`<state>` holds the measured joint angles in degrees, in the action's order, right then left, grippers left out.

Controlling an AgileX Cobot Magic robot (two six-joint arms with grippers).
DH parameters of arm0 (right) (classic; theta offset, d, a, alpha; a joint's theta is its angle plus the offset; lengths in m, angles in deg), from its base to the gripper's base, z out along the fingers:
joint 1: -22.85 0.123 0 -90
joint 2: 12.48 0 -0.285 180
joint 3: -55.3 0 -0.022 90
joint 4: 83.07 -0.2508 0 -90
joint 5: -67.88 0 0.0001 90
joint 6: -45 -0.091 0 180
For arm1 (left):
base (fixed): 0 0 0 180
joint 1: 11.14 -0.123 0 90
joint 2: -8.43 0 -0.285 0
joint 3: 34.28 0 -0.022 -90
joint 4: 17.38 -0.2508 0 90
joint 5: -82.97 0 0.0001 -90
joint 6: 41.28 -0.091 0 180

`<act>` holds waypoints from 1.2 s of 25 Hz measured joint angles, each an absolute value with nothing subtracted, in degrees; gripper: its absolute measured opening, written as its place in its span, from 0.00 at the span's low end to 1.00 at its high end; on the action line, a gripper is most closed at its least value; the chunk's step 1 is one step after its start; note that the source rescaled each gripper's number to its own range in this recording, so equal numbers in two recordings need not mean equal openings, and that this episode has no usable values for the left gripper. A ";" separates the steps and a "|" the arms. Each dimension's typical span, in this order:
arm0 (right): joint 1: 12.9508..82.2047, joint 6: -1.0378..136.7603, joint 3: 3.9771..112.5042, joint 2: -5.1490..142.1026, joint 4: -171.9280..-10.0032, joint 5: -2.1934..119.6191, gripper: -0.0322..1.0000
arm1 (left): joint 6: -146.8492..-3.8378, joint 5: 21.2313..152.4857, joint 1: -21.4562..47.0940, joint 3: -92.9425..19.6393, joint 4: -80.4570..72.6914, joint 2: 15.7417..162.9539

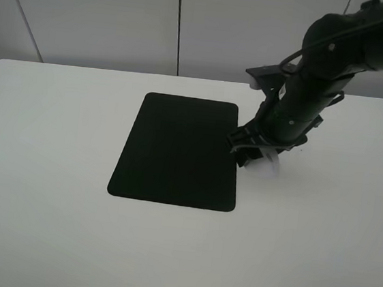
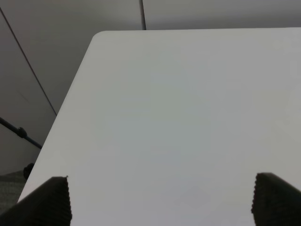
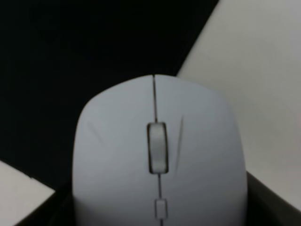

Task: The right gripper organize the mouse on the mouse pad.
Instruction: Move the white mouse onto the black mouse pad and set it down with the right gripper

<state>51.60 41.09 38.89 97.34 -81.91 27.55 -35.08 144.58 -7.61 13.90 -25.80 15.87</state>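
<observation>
The black mouse pad (image 1: pixel 177 149) lies flat in the middle of the white table (image 1: pixel 38 168). My right gripper (image 1: pixel 255 157) is above the pad's right edge, shut on the white mouse (image 1: pixel 272 168), which shows only as a white patch under the fingers. In the right wrist view the mouse (image 3: pixel 160 155) with its grey scroll wheel fills the frame between the two black fingers (image 3: pixel 270 200), its front pointing over the pad (image 3: pixel 94 42). It is lifted off the table. My left gripper (image 2: pixel 160 202) is open and empty over bare table.
The table's back edge and a grey wall (image 1: pixel 190 27) lie behind the pad. The table's left corner and edge (image 2: pixel 70 89) show in the left wrist view, with the floor below.
</observation>
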 joint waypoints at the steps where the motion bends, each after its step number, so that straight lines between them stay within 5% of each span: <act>1: 51.82 39.53 40.40 98.34 -81.74 27.06 0.07 | -35.08 144.58 -7.61 13.90 -25.80 15.87; 18: 58.73 13.34 79.18 125.75 -77.39 12.22 0.07 | -35.08 144.58 -7.61 13.90 -25.80 15.87; 30: 61.00 6.20 84.24 131.25 -74.05 12.86 0.07 | -35.08 144.58 -7.61 13.90 -25.80 15.87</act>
